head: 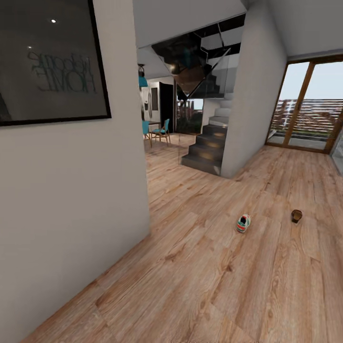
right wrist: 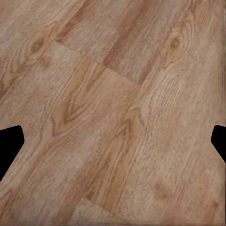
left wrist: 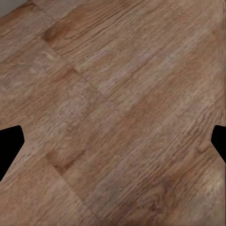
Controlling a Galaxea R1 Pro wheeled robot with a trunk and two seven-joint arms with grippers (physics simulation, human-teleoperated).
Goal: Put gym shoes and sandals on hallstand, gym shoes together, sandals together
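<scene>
Gym shoe (head: 243, 223) and brown sandal (head: 296, 216) lie apart on the corridor floor (head: 200, 286) ahead; both grippers' fingers (left wrist: 9, 148) spread open, empty. Approach step: drive closer, then lower a hand.

The right gripper (right wrist: 113, 141) is hanging over the corridor floor (right wrist: 117, 94), its jaws standing wide apart, with one dark fingertip (right wrist: 9, 146) showing at one edge of the frame and the other at the opposite edge. Nothing is lying between them but bare wood. The light brown planks are running diagonally across the frame, their grain swirling into oval knots, and the seams where plank ends are meeting are showing as thin, slightly darker lines.
</scene>
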